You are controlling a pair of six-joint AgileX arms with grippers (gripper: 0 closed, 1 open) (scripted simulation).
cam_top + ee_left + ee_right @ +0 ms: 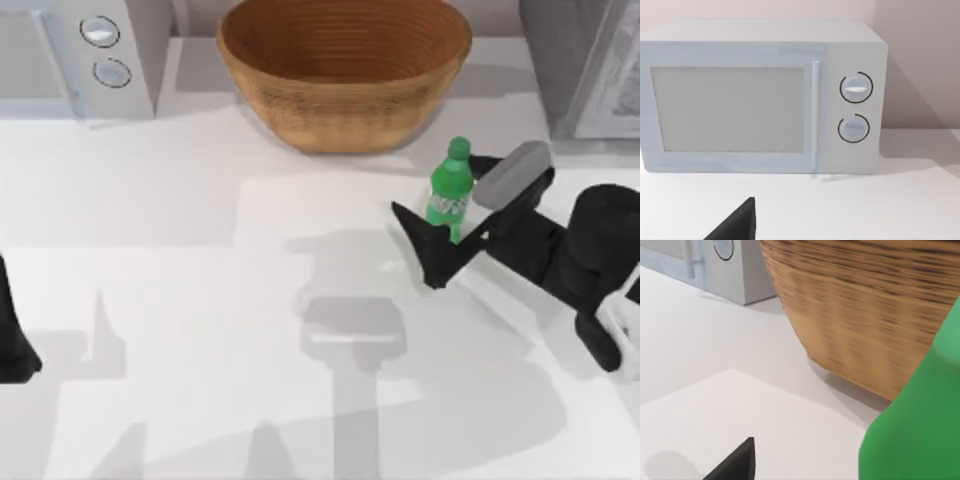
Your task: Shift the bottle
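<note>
The small green bottle (450, 192) stands upright on the white table, just in front of the wicker bowl's right side. My right gripper (436, 188) reaches in from the right, open, with one finger in front of the bottle and the other behind it. In the right wrist view the bottle's green body (915, 425) looms close, with a clear gap to the one dark fingertip (737, 464). My left gripper (12, 345) is parked at the table's left edge, holding nothing.
A large wicker bowl (345, 75) sits at the back centre, close behind the bottle. A white microwave (85, 55) stands at the back left, facing the left wrist camera (760, 100). A grey appliance (585, 65) fills the back right corner.
</note>
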